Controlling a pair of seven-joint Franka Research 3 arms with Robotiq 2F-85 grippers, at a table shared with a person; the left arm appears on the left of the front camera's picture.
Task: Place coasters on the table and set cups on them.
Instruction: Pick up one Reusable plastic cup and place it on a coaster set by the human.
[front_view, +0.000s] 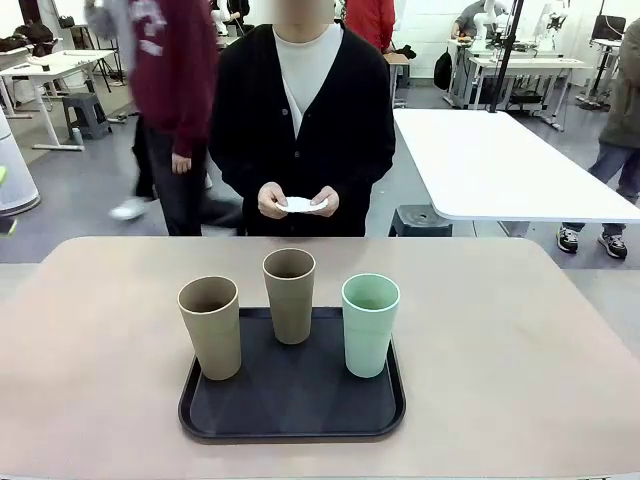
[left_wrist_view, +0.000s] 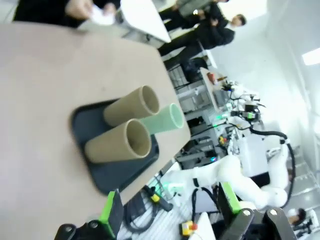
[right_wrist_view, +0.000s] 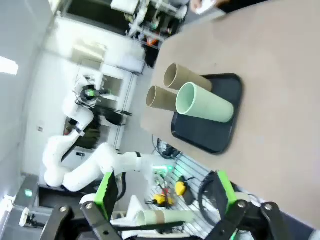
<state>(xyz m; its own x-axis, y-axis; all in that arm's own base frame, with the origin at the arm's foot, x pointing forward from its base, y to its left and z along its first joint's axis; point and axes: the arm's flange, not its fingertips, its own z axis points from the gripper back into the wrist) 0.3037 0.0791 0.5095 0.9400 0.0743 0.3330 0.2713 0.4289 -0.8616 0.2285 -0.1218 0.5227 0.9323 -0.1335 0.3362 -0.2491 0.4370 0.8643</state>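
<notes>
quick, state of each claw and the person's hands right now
left claw: open, empty
right claw: open, empty
person's hands: together holding white coasters

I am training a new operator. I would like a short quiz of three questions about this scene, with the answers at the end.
1. How many cups stand on the black tray?
2. Multiple choice: the white coasters are
A. under the cups
B. in the person's hands
C. lying on the tray
3. True or false: the mint green cup stands on the bare table.

Key
1. Three.
2. B.
3. False: it stands on the tray.
</notes>
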